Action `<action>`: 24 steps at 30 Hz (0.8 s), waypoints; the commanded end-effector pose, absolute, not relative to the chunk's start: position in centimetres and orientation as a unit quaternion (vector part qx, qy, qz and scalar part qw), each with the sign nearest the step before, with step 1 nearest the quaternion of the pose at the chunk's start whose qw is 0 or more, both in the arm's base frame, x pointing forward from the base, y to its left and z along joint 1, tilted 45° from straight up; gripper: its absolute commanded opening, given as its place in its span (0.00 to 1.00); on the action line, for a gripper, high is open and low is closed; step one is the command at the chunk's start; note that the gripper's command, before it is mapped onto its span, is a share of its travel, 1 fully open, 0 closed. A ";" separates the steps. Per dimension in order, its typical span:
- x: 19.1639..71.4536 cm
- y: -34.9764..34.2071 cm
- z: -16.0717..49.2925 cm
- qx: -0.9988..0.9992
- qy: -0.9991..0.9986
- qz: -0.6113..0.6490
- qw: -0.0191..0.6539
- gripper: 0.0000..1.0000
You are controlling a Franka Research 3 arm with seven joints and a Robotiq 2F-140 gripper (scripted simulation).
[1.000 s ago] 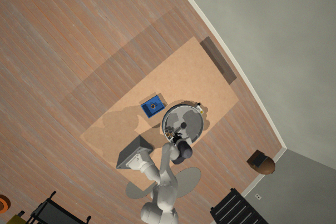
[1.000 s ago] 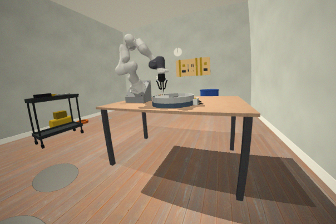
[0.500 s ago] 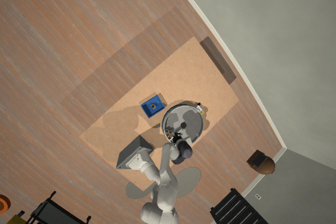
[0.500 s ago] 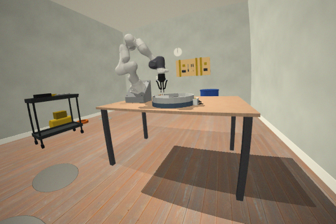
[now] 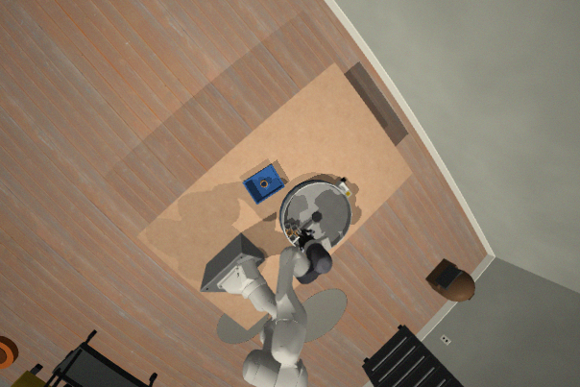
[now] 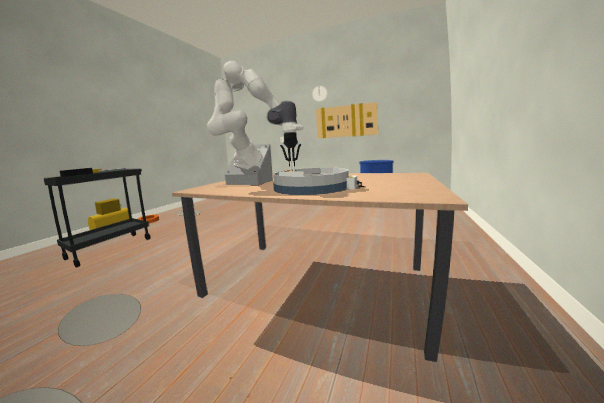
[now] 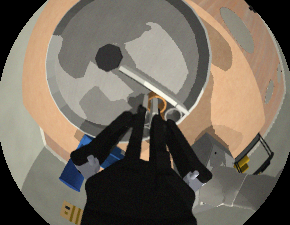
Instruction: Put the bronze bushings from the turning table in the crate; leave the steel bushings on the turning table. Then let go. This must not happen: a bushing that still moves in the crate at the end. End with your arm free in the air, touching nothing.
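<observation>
The round grey turning table point(image 5: 336, 217) point(image 6: 310, 184) point(image 7: 165, 54) has a small cluster of bushings near its rim. A bronze bushing point(image 7: 165, 103) is at my fingertips, with a steel bushing point(image 7: 167, 115) beside it. More of the cluster is partly hidden by my fingers. My gripper point(image 5: 300, 235) point(image 6: 292, 168) point(image 7: 149, 102) points down inside the rim, its fingers nearly together. One fingertip is over the bronze ring's opening and one outside, and it looks shut on the ring's wall. The blue crate point(image 5: 254, 194) point(image 7: 70, 174) holds a bronze bushing point(image 5: 260, 183) that shows as a ring.
A pale straight bar point(image 7: 150, 86) runs from the turning table's dark hub point(image 5: 316, 216) point(image 7: 109, 57) to its rim, close beside the cluster. A small white device point(image 5: 344, 187) point(image 6: 352, 182) sits at the outer rim. The arm's grey base block point(image 5: 228, 263) point(image 6: 248, 172) stands near the turning table.
</observation>
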State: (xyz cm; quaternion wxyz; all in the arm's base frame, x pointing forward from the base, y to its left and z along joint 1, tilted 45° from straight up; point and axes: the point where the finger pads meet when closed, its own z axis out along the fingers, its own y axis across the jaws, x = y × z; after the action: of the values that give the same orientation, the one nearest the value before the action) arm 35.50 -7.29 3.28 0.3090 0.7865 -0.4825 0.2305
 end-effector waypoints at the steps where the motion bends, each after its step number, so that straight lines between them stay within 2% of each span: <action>1: 35.4 -7.5 3.3 0.787 -0.481 0.230 0.310 0.00; 13: 35.4 -7.1 3.7 0.787 -0.481 0.230 0.310 0.00; 24: 35.1 -3.8 6.9 0.787 -0.481 0.230 0.310 0.00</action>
State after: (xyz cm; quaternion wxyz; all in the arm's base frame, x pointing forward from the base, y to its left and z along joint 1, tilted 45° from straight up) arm 36.02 -4.36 6.15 0.3017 0.7924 -0.4737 0.2380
